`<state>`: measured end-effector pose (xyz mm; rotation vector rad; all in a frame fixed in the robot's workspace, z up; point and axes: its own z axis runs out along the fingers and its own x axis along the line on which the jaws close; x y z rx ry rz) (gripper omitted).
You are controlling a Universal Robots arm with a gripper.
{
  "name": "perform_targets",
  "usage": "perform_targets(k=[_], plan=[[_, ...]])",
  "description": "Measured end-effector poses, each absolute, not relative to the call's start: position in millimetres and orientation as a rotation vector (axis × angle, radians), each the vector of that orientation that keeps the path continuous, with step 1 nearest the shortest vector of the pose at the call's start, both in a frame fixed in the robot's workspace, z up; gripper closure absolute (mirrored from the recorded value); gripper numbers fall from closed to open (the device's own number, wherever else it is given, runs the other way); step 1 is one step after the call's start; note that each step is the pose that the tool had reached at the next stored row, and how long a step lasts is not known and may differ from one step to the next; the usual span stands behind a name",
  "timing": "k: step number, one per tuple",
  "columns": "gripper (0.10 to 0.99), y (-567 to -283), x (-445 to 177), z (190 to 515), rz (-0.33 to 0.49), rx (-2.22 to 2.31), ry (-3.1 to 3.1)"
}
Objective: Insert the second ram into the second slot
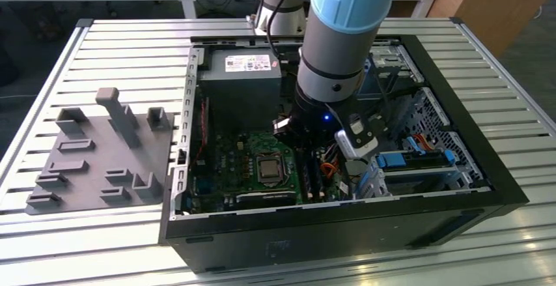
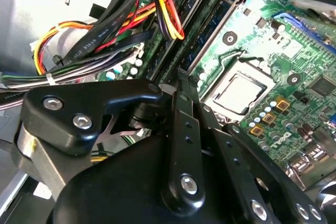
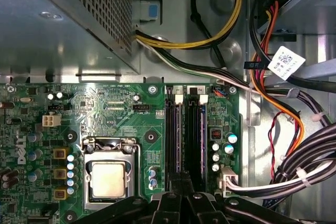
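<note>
Second ram (image 3: 202,135): a long, thin strip seen edge-on in the first wrist view, standing in the slot nearer the processor socket. It lies parallel to, and just beside, a neighbouring strip (image 3: 174,135) in the adjoining slot. Whether it is fully seated cannot be told.
Second slot (image 3: 193,129): a dark channel on the motherboard, with a white latch at its far end, next to the first slot.
Gripper (image 3: 181,184): black linkage fingers meet directly over the near end of the two slots. In the second wrist view (image 2: 181,80) the fingers come together to a point at the slot ends. They look drawn together, but they do not clamp the strip's edge.
Arm (image 1: 339,45): grey and light-blue, reaching down into the open computer case (image 1: 434,201) in the exterior view.
Motherboard (image 3: 105,114): green, with a processor socket (image 3: 109,177) beside the slots.
Cables (image 3: 283,103): yellow, red, orange and black bundles run along the side of the slots away from the socket.
Grey fixture tray (image 1: 96,156): on the slatted table (image 1: 113,45), to the exterior view's left of the case.
</note>
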<state>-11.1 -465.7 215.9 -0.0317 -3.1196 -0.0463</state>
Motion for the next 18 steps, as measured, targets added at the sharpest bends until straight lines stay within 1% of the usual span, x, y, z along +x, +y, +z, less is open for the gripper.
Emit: perform_targets(k=[18], plan=[[0.98,-466,-12,236,-0.055,-0.031,-3.12]])
